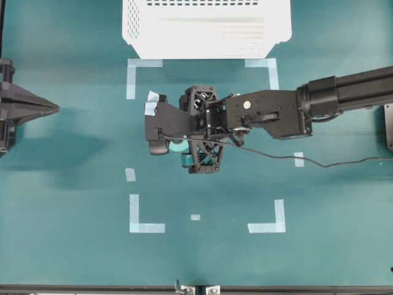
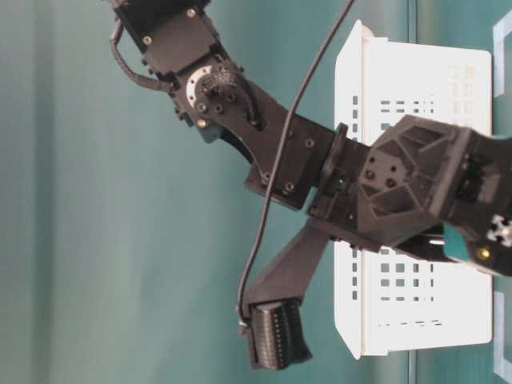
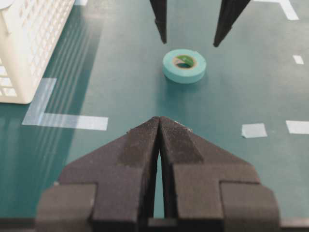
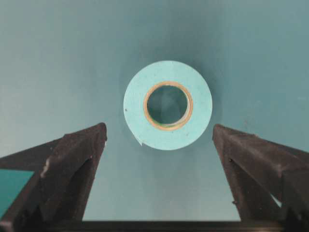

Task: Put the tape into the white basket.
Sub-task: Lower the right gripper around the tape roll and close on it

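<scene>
From above, the white basket [image 1: 206,27] sits at 12 o'clock on the green desk [image 1: 73,246]. The right arm [image 1: 319,98] reaches in from 3 o'clock to the middle. Its end effector [image 1: 175,150] hangs over the tape [image 1: 178,149], and only a small teal bit peeks out under it. The left end effector [image 1: 52,109] waits at 9 o'clock, its two fingers pressed together with nothing between them. Pale-blue corner strips [image 1: 146,216] mark a box on the desk.

At desk level, the right arm fills the middle, with the white basket behind it toward 3 o'clock. The tape is hidden here.

Through the left wrist camera, the tape [image 3: 184,65] lies flat on the desk at 12 o'clock, its hole facing up. Two dark fingers [image 3: 159,19] of the right end effector come down just behind it, one on each side. The basket is at 10 o'clock.

Through the right wrist camera, the tape [image 4: 167,105] is a round ring, hole pointing straight at the camera. The fingers [image 4: 72,164] are spread wide on both sides, not touching it.
</scene>
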Robot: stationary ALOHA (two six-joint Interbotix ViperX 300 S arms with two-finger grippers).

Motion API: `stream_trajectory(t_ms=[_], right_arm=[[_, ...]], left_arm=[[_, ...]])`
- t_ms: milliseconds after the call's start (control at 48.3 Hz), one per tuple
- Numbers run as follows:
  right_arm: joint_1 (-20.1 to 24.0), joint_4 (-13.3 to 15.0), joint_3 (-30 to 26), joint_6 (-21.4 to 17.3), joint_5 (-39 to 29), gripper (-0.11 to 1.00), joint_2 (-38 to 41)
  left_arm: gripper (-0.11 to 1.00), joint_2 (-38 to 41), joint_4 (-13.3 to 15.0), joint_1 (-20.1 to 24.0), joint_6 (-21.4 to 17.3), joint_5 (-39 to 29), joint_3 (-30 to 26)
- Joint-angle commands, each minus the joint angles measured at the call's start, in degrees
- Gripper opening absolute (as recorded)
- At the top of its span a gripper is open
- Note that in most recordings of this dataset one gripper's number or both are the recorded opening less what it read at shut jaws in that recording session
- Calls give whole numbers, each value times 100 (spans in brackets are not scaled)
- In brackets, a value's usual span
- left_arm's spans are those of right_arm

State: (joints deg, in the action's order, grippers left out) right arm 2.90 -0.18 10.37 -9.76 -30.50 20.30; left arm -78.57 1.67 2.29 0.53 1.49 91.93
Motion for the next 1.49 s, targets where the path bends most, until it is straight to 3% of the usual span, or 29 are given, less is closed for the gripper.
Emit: stream_trajectory(t_ms=[0,1469], right_arm=[[18,9,-132,-9,79,100,-70],[-35,88,-132,-9,457,100,334]], left_arm=[[-11,44,0,18,-9,26,-149],[-11,44,0,18,-9,18,-149]])
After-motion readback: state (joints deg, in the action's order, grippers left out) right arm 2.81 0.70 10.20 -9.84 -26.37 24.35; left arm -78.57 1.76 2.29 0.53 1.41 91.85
